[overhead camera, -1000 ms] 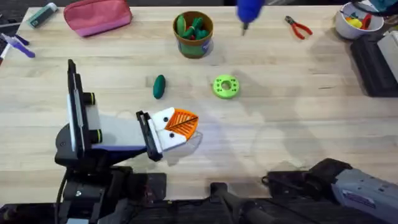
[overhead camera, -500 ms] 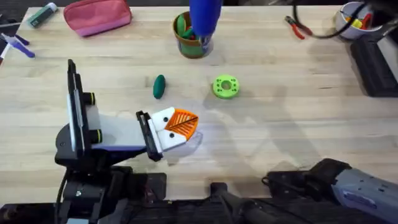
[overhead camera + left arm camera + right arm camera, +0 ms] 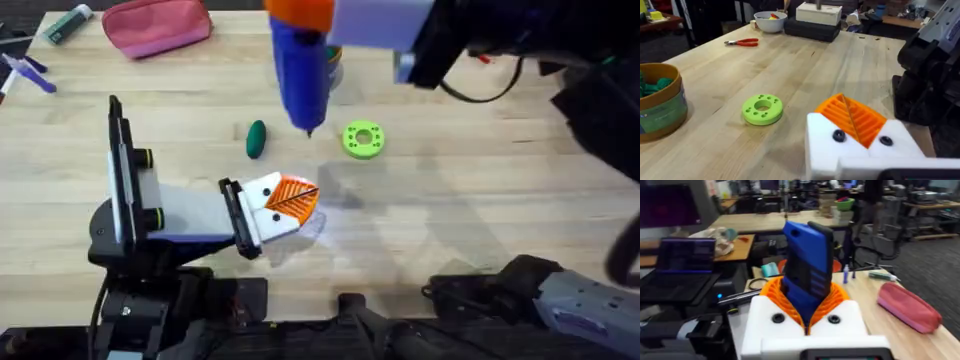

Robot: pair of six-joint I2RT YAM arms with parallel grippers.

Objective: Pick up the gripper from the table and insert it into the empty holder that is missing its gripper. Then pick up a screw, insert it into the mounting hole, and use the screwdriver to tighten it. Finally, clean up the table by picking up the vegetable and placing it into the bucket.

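At the table's left front, the left gripper rests low with its orange pads together, nothing between them. Just beyond lies the vegetable, loose on the wood. Above it the right gripper is clamped on the screwdriver, bit pointing down, near the green ring; the bucket stands behind. Judged step: bringing the driver to the mount. Done well, the bit should descend plumb, seat in the screw head before spinning, and press lightly; a tilted approach would likely cam out.
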